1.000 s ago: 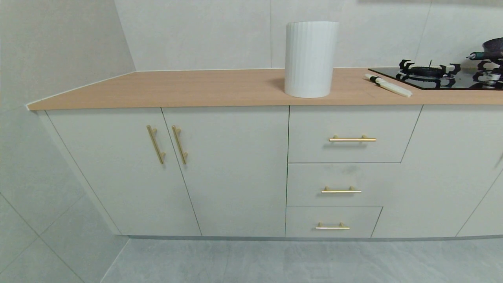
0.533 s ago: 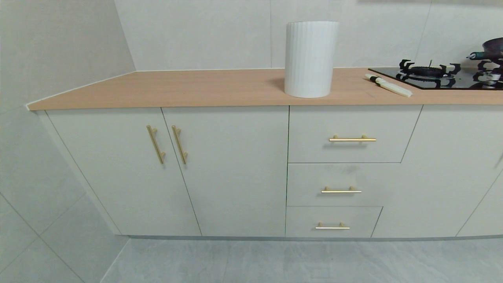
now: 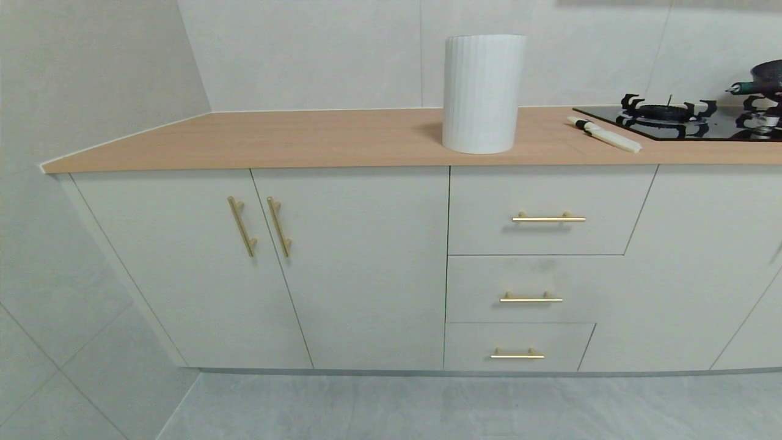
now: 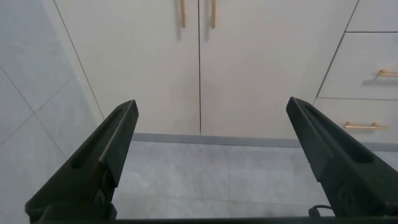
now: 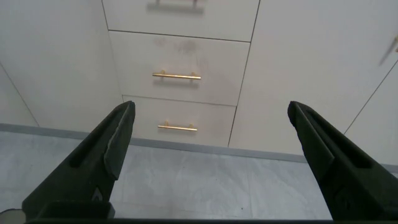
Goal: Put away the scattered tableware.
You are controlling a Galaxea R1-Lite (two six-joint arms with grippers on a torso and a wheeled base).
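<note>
A pale utensil point(image 3: 605, 134) with a dark band near one end lies flat on the wooden countertop point(image 3: 305, 137), just left of the stove. To its left stands a tall white ribbed cylinder container point(image 3: 482, 91), upright on the counter. My left gripper point(image 4: 211, 109) is open and held low in front of the double cabinet doors point(image 4: 199, 62), above the floor, with nothing between its fingers. My right gripper point(image 5: 211, 111) is also open and empty, low in front of the lower drawers point(image 5: 177, 76).
A black gas stove point(image 3: 678, 119) with a dark pan point(image 3: 767, 76) sits at the counter's right end. Below the counter are two doors with gold handles point(image 3: 242, 225) and a stack of three drawers point(image 3: 548, 218). A tiled wall closes the left side.
The whole head picture has shifted down by a few pixels, so the camera moved slightly. Nothing on the counter has moved.
</note>
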